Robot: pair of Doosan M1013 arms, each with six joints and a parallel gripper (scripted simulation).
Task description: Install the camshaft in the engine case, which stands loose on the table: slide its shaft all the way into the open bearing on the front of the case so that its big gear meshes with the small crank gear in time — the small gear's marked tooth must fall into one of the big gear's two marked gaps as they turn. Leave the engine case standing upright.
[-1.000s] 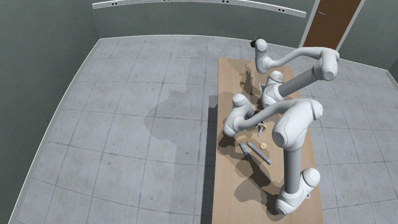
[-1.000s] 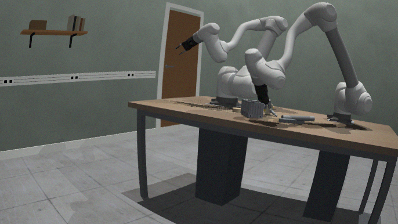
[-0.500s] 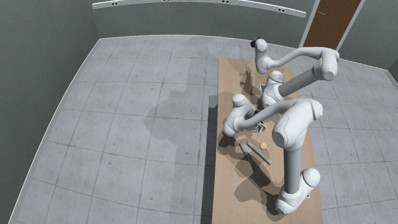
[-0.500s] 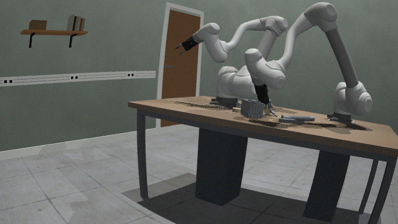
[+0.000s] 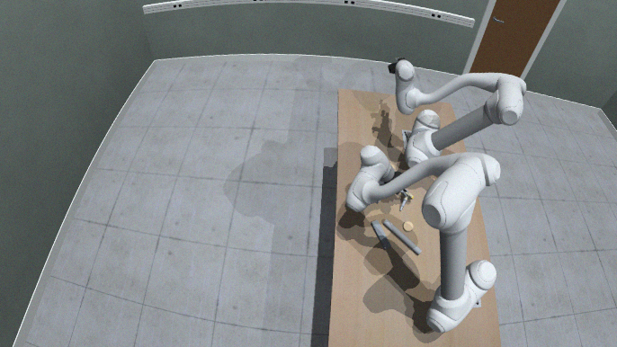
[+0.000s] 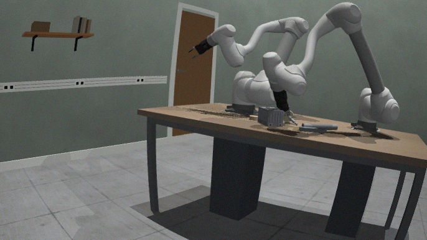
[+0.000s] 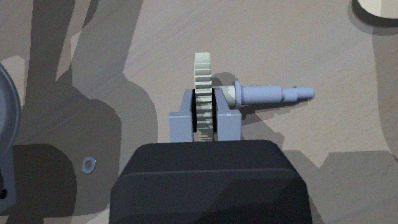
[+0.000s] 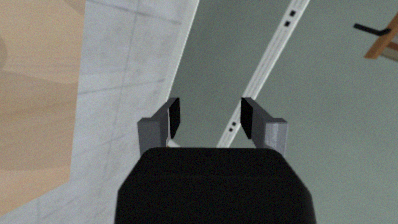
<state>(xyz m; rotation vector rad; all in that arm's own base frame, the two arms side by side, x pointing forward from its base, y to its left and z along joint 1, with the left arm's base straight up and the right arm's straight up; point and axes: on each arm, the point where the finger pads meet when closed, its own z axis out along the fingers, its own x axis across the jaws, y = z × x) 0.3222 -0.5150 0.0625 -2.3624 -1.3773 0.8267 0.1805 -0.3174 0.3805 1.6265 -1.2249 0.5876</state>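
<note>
two robot arms, one wooden table (image 5: 360, 288) (image 6: 193, 116), one brown door (image 5: 517, 40) (image 6: 194, 74) on the far side, just the one wall shelf (image 6: 57, 35) at far left, two long grey bars (image 5: 402, 237) (image 6: 320, 126) near the middle

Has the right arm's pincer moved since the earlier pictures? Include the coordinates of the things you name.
No. In the exterior view, the right pincer (image 5: 392, 67) (image 6: 191, 55) (image 8: 210, 110) shows at the same place against the door (image 5: 517, 40) (image 6: 196, 90), with no visible shift.
</note>
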